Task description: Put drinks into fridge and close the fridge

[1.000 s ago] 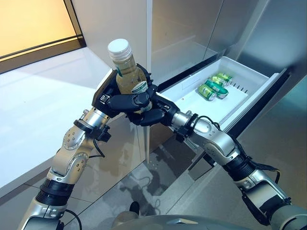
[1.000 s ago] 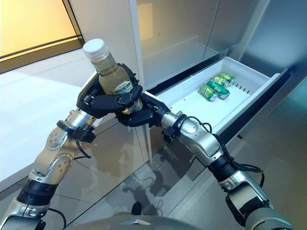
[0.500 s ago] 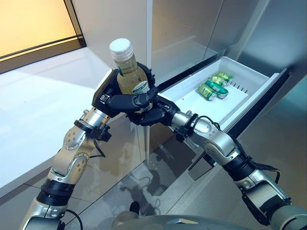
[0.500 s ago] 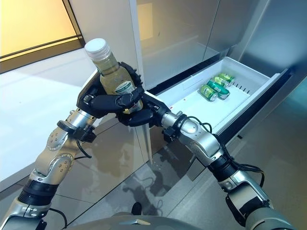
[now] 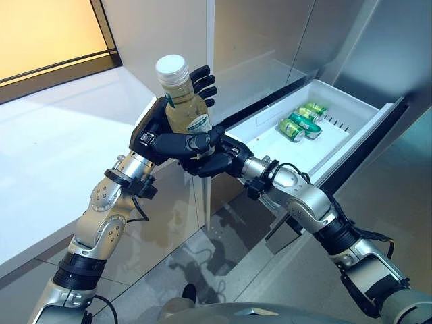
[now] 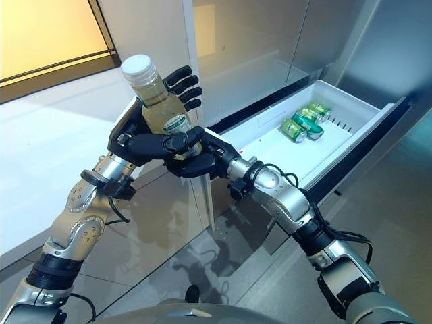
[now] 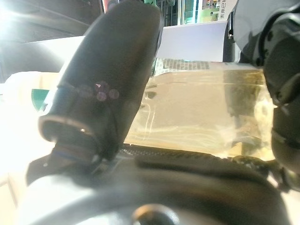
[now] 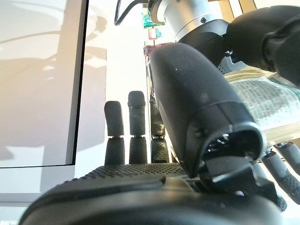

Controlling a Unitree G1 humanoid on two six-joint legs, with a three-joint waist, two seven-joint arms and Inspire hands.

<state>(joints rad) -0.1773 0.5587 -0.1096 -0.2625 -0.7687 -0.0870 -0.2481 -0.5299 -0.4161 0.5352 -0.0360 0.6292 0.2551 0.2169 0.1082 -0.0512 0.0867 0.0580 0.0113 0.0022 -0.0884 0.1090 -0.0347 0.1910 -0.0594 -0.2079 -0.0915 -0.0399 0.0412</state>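
Now my left hand has let its fingers [image 5: 204,84] go straight. Half a second ago they were curled round the clear plastic bottle of pale yellow drink with a white cap [image 6: 156,96]; now they stick up behind it, spread out, and only the palm and thumb are at the bottle's side. My right hand is at the lower part of the bottle. The bottle is up in the air, tilted a bit, in front of the white panel left of the fridge and well away from the drawer. I think the bottle is passing between my hands, and my left hand has just let go or is getting a better hold.

The white plastic fridge drawer [image 5: 270,138] is pulled out. Four small green cans [image 5: 300,121] lie on their sides at its far end. The near part has room for the bottle. The drawer is not yet shut.
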